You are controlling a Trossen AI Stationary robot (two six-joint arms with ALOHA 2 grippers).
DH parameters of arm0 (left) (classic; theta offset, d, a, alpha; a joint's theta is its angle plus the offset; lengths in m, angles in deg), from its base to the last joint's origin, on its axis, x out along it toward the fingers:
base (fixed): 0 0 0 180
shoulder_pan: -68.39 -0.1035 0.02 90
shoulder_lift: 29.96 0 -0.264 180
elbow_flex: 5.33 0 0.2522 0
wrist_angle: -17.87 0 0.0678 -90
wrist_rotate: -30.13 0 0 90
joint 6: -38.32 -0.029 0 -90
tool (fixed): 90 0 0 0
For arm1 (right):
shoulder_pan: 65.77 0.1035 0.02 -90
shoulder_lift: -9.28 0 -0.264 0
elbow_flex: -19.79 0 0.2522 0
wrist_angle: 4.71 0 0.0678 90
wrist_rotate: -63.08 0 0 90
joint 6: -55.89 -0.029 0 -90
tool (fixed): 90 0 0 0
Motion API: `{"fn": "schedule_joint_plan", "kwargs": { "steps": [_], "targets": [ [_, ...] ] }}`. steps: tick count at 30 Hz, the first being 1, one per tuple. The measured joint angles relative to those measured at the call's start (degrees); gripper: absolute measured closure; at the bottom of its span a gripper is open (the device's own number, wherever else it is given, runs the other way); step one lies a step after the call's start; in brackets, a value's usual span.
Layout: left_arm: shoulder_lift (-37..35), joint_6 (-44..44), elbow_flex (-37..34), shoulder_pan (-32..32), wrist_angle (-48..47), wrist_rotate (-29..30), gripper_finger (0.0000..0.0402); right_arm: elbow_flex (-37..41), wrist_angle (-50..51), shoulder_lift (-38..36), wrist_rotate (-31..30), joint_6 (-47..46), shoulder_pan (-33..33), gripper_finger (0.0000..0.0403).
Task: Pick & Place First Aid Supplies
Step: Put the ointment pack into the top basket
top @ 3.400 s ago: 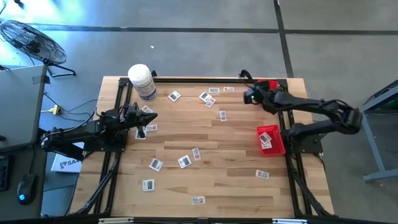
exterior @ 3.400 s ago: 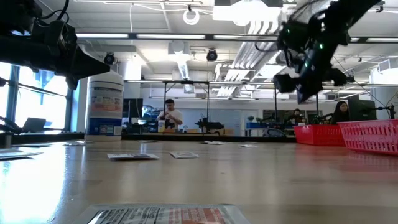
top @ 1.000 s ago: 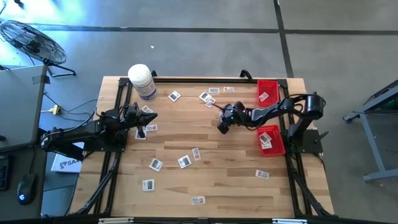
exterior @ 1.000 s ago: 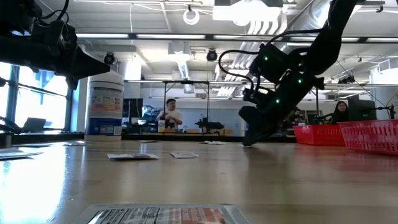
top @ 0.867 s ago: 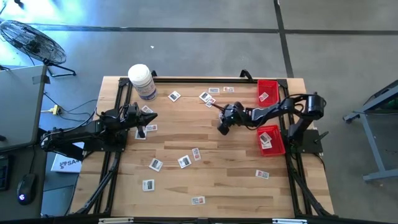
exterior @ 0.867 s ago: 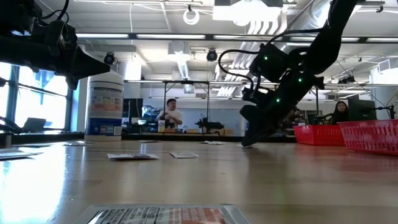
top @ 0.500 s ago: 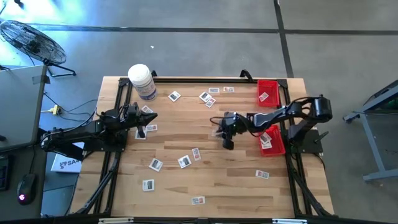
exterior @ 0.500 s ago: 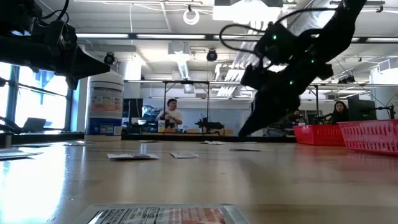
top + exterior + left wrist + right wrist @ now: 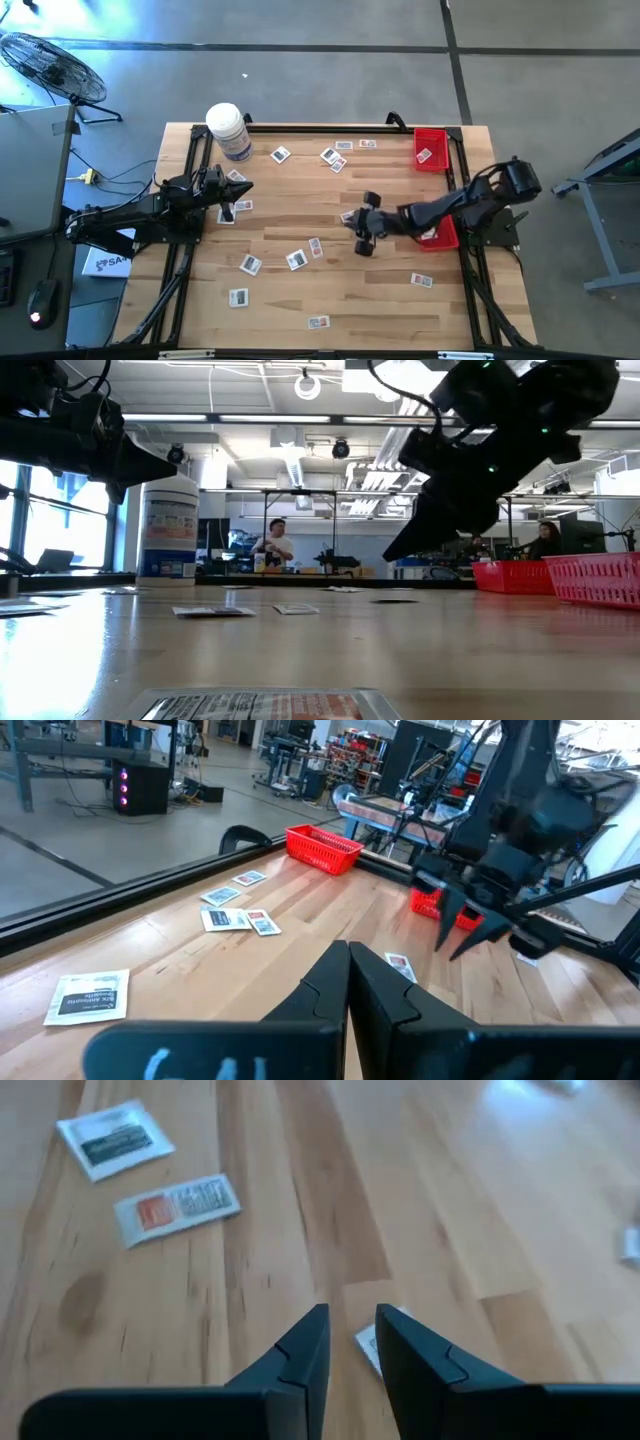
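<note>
Over on the left side of the table, the left gripper point(image 9: 243, 188) is held raised with its fingers pressed shut, holding nothing. A few packets lie just beside it. A white jar point(image 9: 229, 130) stands at the far left corner. This arm looks to be waiting.

Packets are scattered across the wood. Two point(image 9: 281, 154) point(image 9: 328, 156) lie along the far edge. Three point(image 9: 250, 264) point(image 9: 296, 259) point(image 9: 316, 246) sit in a loose row near the middle, and others point(image 9: 237, 297) point(image 9: 318, 322) are closer to the near edge. Each is a small flat white square with dark and reddish print, much smaller than a gripper, and all lie flat on the table.

Near the centre, the right gripper point(image 9: 352, 1312) reaches in from the right, low over the wood. Its fingers stand a narrow gap apart, and bare wood shows between them. One packet point(image 9: 372, 1342) lies right at the fingertips. It sits a little to one side of the gap and is partly hidden under one finger point(image 9: 400, 1342). Only a corner shows, so its edges cannot be read against the line of the fingers, and whether a finger touches it cannot be told. The right arm is plainly the nearer one to it. A grasp probably needs the gap shifted slightly sideways to straddle the packet's edge, since something this thin gives little to pinch.

Two red baskets sit at the right edge, one at the far corner point(image 9: 441, 135) and one beside the right arm point(image 9: 448, 240).
</note>
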Motion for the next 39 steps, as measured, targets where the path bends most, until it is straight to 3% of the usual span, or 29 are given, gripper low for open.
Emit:
{"fn": "schedule_joint_plan", "kwargs": {
  "steps": [4, 11, 17, 23, 30, 39],
  "targets": [
    [0.00, 0.02, 0.00, 0.00, 0.00, 0.01, 0.0401, -0.02, -5.31, 2.96, -10.81, -5.24, 3.39, 0.0325],
    [-0.01, 0.02, 0.00, 0.00, 0.00, 0.01, 0.0401, -0.07, -13.93, 10.02, -18.79, -15.30, 4.81, 0.0325],
    [-0.02, 0.00, -0.02, 0.02, 0.00, 0.02, 0.0401, -0.07, -15.48, 12.07, -18.73, -14.99, 6.00, 0.0322],
    [0.00, 0.02, 0.00, 0.02, 0.00, 0.02, 0.0401, -0.13, -15.46, 12.09, -21.42, -14.86, 5.89, 0.0284],
    [0.00, 0.02, 0.00, 0.02, 0.00, 0.02, 0.0401, -7.30, -6.71, 14.17, -28.13, -13.35, 7.24, 0.0272],
    [0.00, 0.02, -0.02, 0.02, 0.00, 0.02, 0.0401, -15.59, 5.14, 23.27, -34.39, -25.80, 8.86, 0.0272]
  ]
}}
